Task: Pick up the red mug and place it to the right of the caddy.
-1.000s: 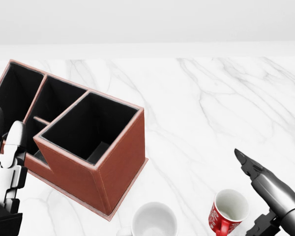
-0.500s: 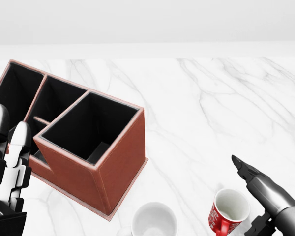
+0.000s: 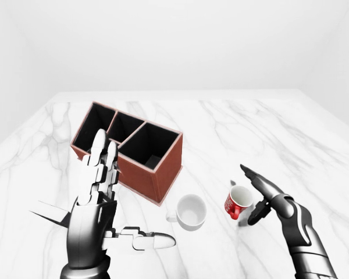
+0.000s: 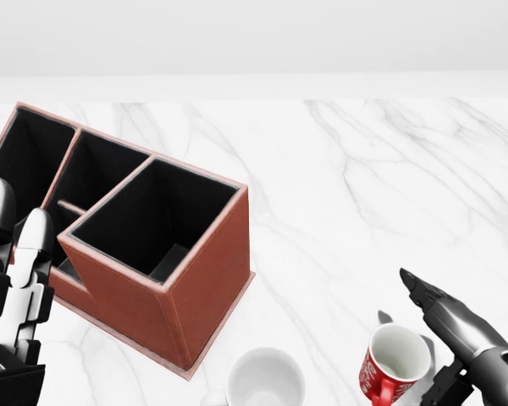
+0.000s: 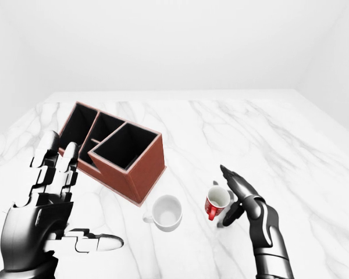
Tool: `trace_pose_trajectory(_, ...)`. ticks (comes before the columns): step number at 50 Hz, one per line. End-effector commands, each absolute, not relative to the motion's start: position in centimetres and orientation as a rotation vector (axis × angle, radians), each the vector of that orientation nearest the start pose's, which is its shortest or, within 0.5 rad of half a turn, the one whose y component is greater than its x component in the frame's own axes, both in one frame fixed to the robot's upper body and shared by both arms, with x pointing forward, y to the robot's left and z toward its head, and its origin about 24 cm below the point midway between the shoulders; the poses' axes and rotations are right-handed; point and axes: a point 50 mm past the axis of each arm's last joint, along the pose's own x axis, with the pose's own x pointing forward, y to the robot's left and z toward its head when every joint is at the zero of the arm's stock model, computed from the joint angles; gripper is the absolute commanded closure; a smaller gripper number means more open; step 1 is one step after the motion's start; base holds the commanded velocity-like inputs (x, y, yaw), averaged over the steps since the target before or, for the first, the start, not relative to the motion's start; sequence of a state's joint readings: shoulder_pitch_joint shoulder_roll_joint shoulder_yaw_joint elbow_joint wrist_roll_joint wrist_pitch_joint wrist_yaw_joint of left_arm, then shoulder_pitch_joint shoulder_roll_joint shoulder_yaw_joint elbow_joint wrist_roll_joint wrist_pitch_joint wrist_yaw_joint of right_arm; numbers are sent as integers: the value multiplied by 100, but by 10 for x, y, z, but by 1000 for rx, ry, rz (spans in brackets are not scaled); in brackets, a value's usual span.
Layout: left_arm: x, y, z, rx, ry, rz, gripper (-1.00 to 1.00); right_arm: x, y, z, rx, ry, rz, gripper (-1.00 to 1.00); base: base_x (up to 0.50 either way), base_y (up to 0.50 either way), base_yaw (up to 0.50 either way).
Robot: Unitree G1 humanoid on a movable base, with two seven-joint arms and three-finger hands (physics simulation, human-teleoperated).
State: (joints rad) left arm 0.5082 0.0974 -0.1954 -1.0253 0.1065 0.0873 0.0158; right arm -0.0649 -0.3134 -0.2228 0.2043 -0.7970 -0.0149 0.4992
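Your right hand [image 3: 266,196] has barely shifted since half a second ago, fingers spread, holding nothing. The red mug [image 3: 238,201] sits just left of those fingers in the left-eye view, lower right on the marble table [image 3: 262,133], upright. Your left hand [image 3: 96,200] stands raised, open and empty, lower left. One red mug, one white mug [image 3: 190,211], one brown caddy [image 3: 128,148] with several compartments.
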Motion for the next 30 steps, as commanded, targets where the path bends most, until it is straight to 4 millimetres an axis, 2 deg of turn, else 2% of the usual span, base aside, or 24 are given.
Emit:
trace_pose_trajectory(1,133,140,171,106,-446,-40,-100,256,-253,15,-1016,458,274,-100,0,0,0)
trace_pose_trajectory(20,133,140,171,105,-446,-42,-100,262,-242,22,-1062,452,296,-100,0,0,0)
trace_pose_trajectory(30,134,140,170,105,-446,-40,-100,262,-239,17,-1069,455,307,-100,0,0,0)
